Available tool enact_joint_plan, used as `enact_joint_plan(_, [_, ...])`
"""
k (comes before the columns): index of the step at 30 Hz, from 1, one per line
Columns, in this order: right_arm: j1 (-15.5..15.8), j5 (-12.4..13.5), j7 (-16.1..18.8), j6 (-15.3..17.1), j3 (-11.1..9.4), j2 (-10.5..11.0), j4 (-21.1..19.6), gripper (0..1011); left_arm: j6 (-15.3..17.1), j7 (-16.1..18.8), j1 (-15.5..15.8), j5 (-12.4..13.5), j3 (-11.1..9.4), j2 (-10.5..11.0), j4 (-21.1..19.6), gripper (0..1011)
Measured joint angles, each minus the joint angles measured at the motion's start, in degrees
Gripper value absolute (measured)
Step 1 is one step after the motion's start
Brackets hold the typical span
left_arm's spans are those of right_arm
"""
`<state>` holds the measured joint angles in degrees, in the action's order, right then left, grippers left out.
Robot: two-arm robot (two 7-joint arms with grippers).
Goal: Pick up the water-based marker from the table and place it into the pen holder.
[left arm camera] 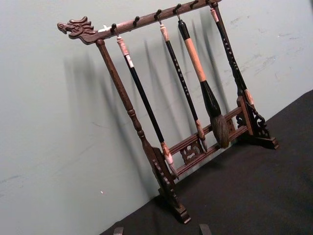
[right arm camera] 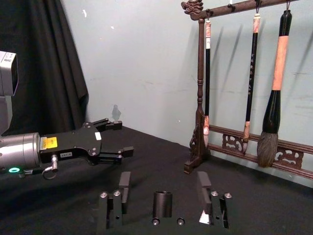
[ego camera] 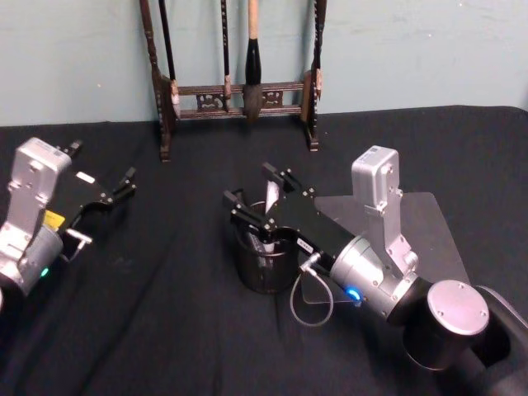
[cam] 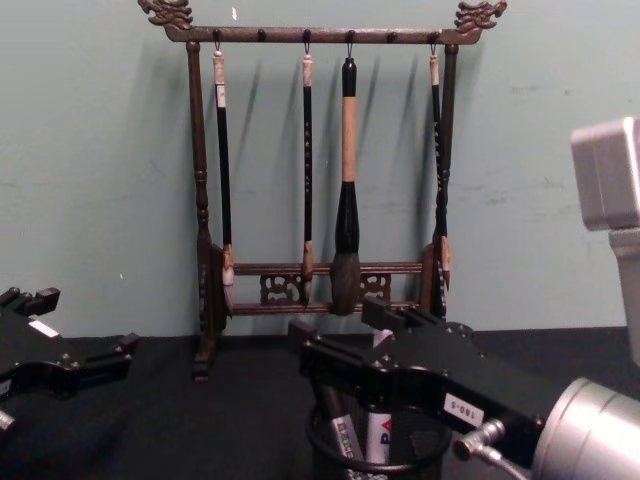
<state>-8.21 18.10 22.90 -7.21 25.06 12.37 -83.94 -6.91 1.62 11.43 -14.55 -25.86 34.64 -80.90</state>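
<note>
Here, the left gripper (ego camera: 115, 191) hovers over the black cloth (ego camera: 148, 330) at the table's left side, its black fingers spread wide and empty, with open cloth between it and the pen holder (ego camera: 262, 268). That round black mesh cup stands at mid-table, and a white-labelled marker (cam: 377, 437) stands upright inside it. The right gripper (ego camera: 256, 198) hangs right above its rim, jaws wide apart and holding nothing. Behind, against the pale wall, stands the carved dark wooden brush rack (cam: 320, 283) with hanging brushes. A flat grey board (ego camera: 429, 223) lies at the right.
</note>
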Motion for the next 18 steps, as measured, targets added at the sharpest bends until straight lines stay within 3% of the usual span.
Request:
enact_joint_plan(6, [-0.1, 1.1, 0.5, -0.7, -0.7, 0.0, -1.1, 998, 0.0, 0.0, 0.0, 0.0, 0.0, 0.0, 0.0, 1001])
enact_joint_plan(15, [-1.0, 2.3, 0.0, -3.2, -2.7, -0.1, -3.1, 1002, 0.0, 0.0, 0.0, 0.0, 0.0, 0.0, 0.0, 1001])
enact_joint_plan(18, [-1.4, 2.0, -1.6, -3.6, -4.0, -0.1, -3.5, 1002, 0.0, 0.0, 0.0, 0.0, 0.0, 0.0, 0.0, 1001])
